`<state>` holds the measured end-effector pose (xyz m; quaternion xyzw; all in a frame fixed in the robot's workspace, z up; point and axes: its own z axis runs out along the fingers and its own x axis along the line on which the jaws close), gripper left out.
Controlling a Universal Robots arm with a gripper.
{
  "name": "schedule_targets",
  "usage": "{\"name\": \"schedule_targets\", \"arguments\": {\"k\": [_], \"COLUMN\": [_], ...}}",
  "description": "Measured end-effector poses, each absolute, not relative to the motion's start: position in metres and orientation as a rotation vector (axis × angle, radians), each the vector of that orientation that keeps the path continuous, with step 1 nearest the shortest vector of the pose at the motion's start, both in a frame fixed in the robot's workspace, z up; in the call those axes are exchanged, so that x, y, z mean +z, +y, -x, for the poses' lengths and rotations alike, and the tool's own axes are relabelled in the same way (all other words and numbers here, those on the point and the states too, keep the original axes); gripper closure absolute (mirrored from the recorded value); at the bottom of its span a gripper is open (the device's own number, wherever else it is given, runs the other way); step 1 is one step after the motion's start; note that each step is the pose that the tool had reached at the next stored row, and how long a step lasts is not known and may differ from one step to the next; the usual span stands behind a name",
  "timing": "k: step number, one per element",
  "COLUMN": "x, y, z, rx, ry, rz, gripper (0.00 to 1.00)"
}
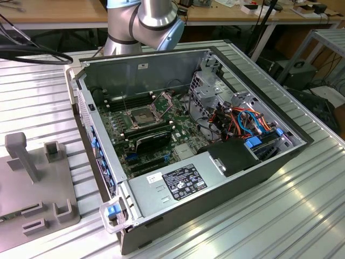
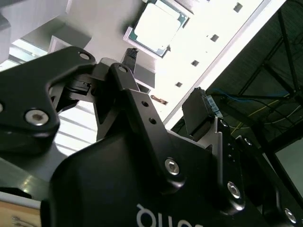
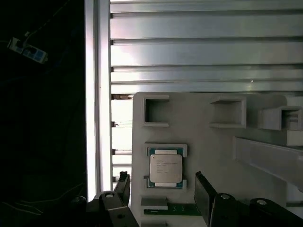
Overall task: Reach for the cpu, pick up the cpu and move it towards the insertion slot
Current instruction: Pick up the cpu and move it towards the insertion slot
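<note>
Hovering with my gripper [image 3: 161, 178] spread wide and empty, I hold nothing and touch nothing. In the first wrist view its two black fingers [image 3: 124, 185] stand either side of the cpu [image 3: 165, 168], which lies beyond their tips. In the second wrist view the gripper [image 2: 164, 84] shows the same wide gap, with the cpu [image 2: 158, 26] farther off past the fingers [image 2: 200, 111].

The cpu lies flat, silver lid up over a green edge, between two raised lips on a grey plate [image 3: 213, 156]. There is fine print on its lid, too small for me to make out. Just beside the cpu, a small grey block [image 3: 154, 202] and a green strip [image 3: 173, 209] are partly hidden behind my fingers. The plate rests on the ribbed metal table [image 3: 199, 52], close to the table's edge, and past that edge all is dark.

In the exterior view my arm [image 1: 143, 21] is cut off at the frame's top. The insertion slot [image 1: 141, 116] sits on the green board inside an open computer case [image 1: 145, 67] on the table [image 1: 291, 216]. It is a silver frame round a dark centre, with a thin metal frame tilted up beside it. A black-and-white label [image 1: 183, 182] lies on a grey box [image 1: 151, 189] near the case's front, and I cannot make out its writing. At the exterior view's left the grey plate [image 1: 32, 189] is cut off by the picture's edge.
</note>
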<state>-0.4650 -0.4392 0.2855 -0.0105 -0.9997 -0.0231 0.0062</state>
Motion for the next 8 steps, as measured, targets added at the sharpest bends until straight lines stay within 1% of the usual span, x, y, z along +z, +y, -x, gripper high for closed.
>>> {"name": "schedule_targets", "arguments": {"k": [8], "x": [0.269], "y": [-0.441], "z": [0.462], "rx": [-0.073], "ry": [-3.128], "rz": [0.038], "gripper": [0.34]}}
